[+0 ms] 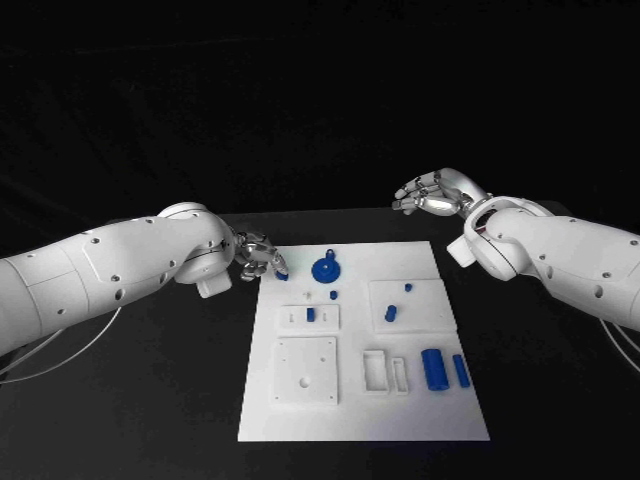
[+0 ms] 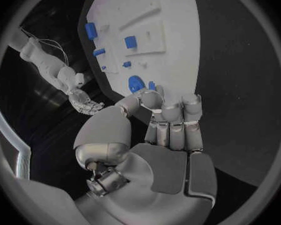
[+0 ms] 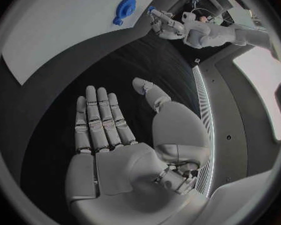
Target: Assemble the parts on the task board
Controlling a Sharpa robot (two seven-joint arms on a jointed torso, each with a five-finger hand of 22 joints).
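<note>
The white task board [image 1: 407,405] lies mid-table. My left hand [image 1: 257,256] hovers at the board's far left corner and pinches a small blue part [image 1: 280,272] in its fingertips; the left wrist view shows that part [image 2: 151,86] just past the curled fingers [image 2: 172,115]. Beside it on the board is a round blue part with a stem [image 1: 326,268], also seen as the round part [image 2: 135,83]. My right hand [image 1: 433,192] is raised beyond the board's far right corner, open, its palm [image 3: 109,135] flat and holding nothing.
Other blue parts stand on the board: two small pegs [image 1: 310,314], two short pieces [image 1: 389,312], and a cylinder [image 1: 436,369] next to a bar [image 1: 462,371]. White raised blocks [image 1: 307,370] sit on the board's near half. Black tabletop [image 1: 147,400] surrounds the board.
</note>
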